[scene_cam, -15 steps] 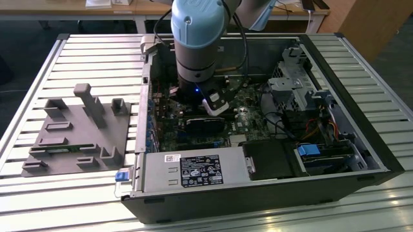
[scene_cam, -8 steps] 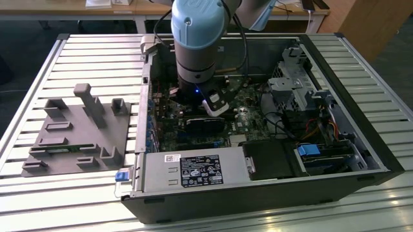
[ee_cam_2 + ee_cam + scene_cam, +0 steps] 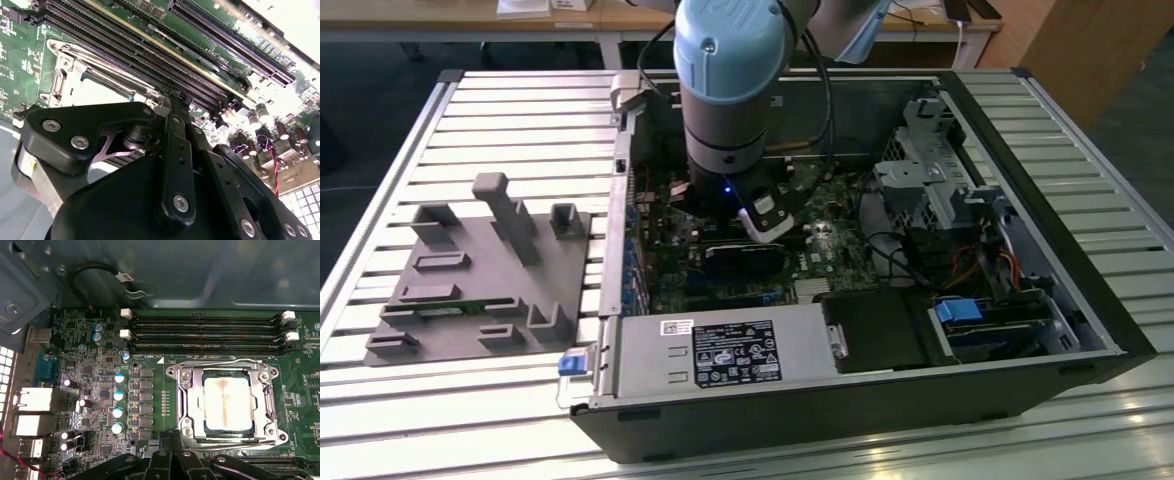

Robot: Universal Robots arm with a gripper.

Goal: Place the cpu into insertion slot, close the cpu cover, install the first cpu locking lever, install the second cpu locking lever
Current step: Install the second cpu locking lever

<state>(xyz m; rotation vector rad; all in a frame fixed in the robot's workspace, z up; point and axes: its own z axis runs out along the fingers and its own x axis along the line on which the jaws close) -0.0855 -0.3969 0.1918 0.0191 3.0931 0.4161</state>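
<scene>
**CPU seated under its cover, arm low over the motherboard**

In the first wrist view I see the cpu (image 3: 226,405) lying flat in the insertion slot (image 3: 182,405), its silver top streaked with a brownish smear. The cpu cover (image 3: 260,390) is down over it, the frame edging the chip on all sides. A thin wire lever (image 3: 220,363) runs along the side of the socket nearest the four long memory slots (image 3: 205,331), and another thin lever (image 3: 235,444) runs along the opposite side; I cannot tell whether either is latched.

The gripper (image 3: 172,450) sits just beside the socket, at the corner away from the memory slots. Its black fingers (image 3: 165,440) look pressed together in the first wrist view. In the second wrist view the linkage (image 3: 175,165) blocks the tips, and a slice of the cpu (image 3: 97,92) shows just beyond it, so I cannot tell whether the fingers grip anything.

From the exterior view, the arm (image 3: 727,90) reaches straight down into the open computer case (image 3: 1067,250), which lies on its side on the slatted table (image 3: 494,130). A grey fixture block (image 3: 480,270) rests on the table at the exterior view's left, well apart from the case.
</scene>
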